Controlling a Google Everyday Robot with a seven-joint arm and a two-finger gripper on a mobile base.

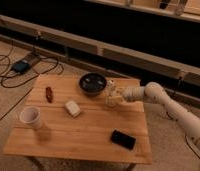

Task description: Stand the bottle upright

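Observation:
The bottle (111, 93) is small, slim and whitish, and stands roughly upright on the wooden table (88, 131), just right of the dark bowl (92, 83). My gripper (116, 96) reaches in from the right on a white arm (158, 96) and is at the bottle, around its lower half.
A cream rectangular block (72, 108) lies mid-table. A white paper cup (31, 117) stands at the front left. A small reddish-brown object (49, 93) lies at the left, a black flat device (122, 139) at the front right. Cables and a box (22, 65) lie on the floor to the left.

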